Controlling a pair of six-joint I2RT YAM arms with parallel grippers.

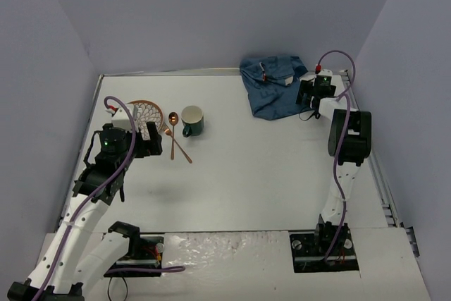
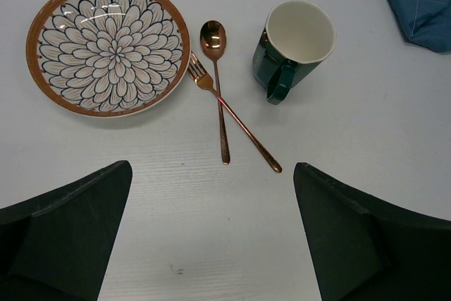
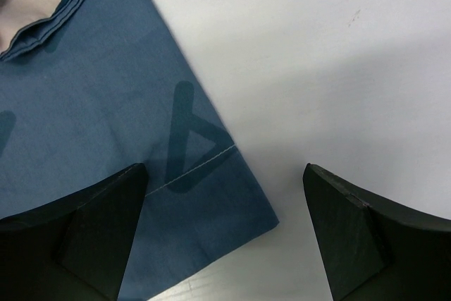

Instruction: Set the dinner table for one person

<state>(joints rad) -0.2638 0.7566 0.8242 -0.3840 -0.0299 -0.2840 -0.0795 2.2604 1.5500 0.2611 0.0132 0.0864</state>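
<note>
The white dinner table [image 1: 268,174] carries a floral plate with a brown rim [image 1: 143,109], a copper spoon [image 1: 172,130], a copper fork [image 1: 181,149] crossing it, and a dark green mug [image 1: 192,120]. The left wrist view shows the plate [image 2: 108,46], spoon [image 2: 217,82], fork [image 2: 239,123] and mug [image 2: 292,47]. My left gripper [image 2: 211,234] is open and empty, above bare table just short of the cutlery handles. My right gripper [image 3: 225,234] is open and empty over the corner of a rumpled blue cloth mat [image 3: 106,118] at the far right [image 1: 273,84].
Grey walls close in the table on three sides. Metal edge strips run along the right side [image 1: 384,188]. The arm bases stand at the near edge. The left gripper [image 1: 155,135] partly hides the plate from above; the right gripper [image 1: 309,100] sits by the mat's right edge.
</note>
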